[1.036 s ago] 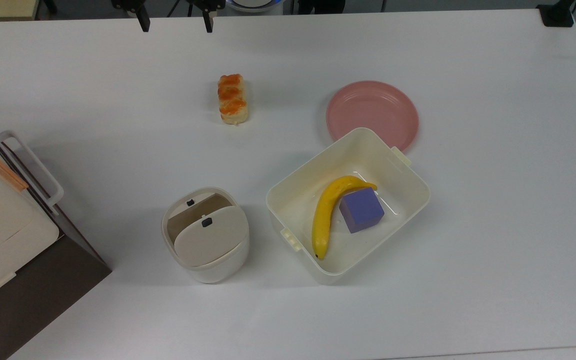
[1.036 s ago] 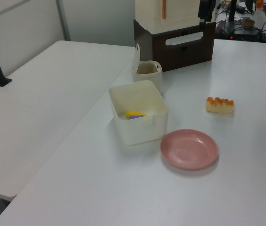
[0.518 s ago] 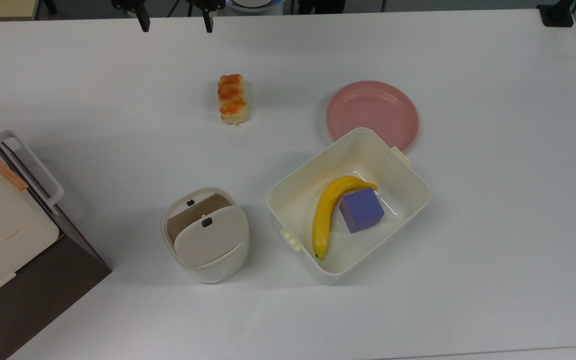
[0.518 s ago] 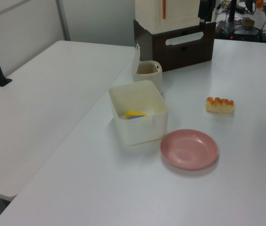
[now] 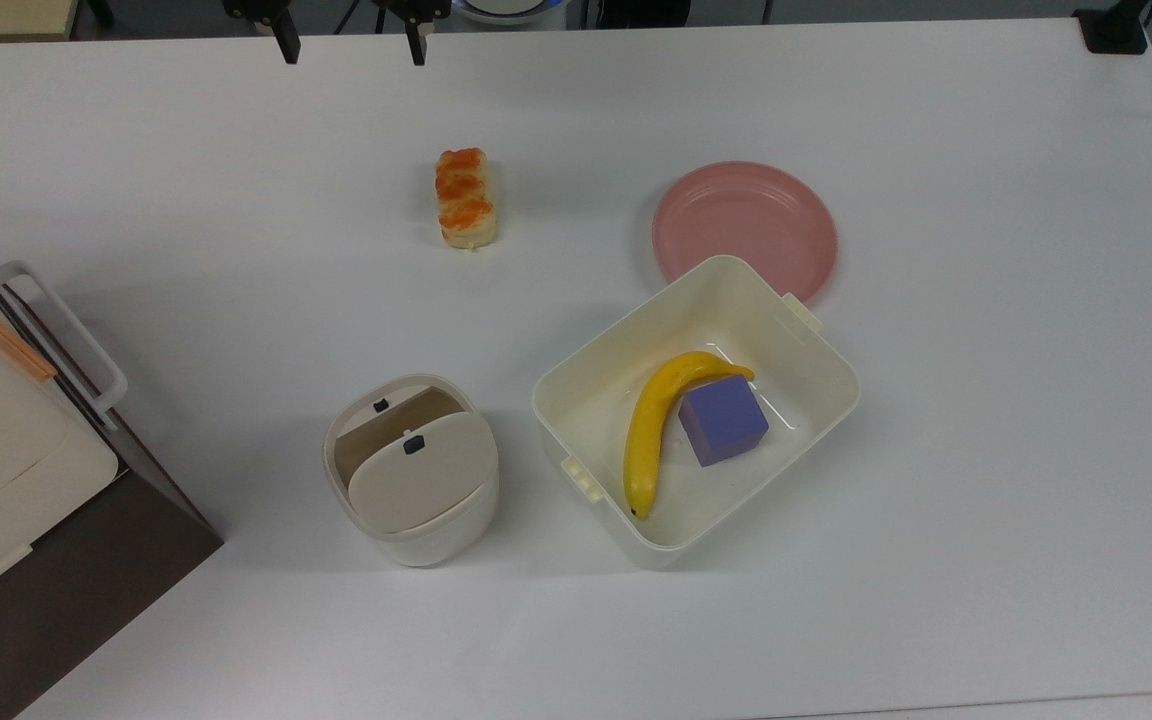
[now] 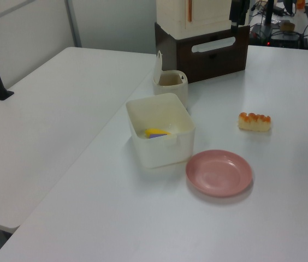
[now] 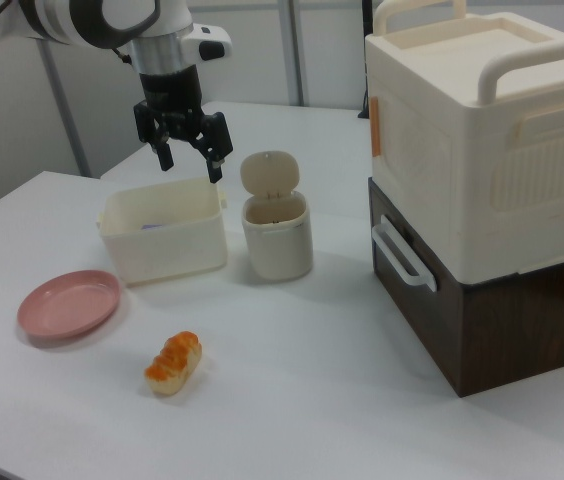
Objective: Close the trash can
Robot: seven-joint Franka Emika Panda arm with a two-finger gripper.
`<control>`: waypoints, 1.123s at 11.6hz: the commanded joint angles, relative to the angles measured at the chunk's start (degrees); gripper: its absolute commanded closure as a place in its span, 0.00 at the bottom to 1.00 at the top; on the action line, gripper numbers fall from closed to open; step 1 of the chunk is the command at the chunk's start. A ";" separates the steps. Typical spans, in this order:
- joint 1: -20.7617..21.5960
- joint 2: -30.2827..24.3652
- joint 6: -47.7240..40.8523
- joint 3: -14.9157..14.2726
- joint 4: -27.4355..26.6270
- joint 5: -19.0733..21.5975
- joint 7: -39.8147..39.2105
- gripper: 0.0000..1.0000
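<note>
Nothing has shifted since a second ago; every item sits where it sat, and the tool (image 7: pixel 184 150) hangs in the same spot, high above the bench (image 5: pixel 986 450), fingers spread wide and holding nothing; in the top view its two black fingertips (image 5: pixel 286 47) poke in at the upper edge. One trash can (image 5: pixel 411 470) stands on the bench, just beside the tub (image 5: pixel 816 400) on the top view's left, between it and the box appliance (image 7: pixel 482 180); its lid (image 7: pixel 270 174) is up, standing roughly upright on its hinge, underside facing the tool in the right view, mouth open to the ceiling. Count it out: one tub with one banana (image 5: pixel 651 425) and one purple cube (image 5: pixel 723 420) inside; one pink plate (image 5: pixel 744 225) touching the tub's far corner in the top view; one pastry (image 5: pixel 464 197) lying apart.
</note>
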 commanded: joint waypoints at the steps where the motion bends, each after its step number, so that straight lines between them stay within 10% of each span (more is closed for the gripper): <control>1: 1.49 -1.07 2.43 -1.46 -2.48 1.18 0.31 0.00; 13: 1.40 -0.72 3.58 -1.46 -2.75 1.09 -3.11 0.00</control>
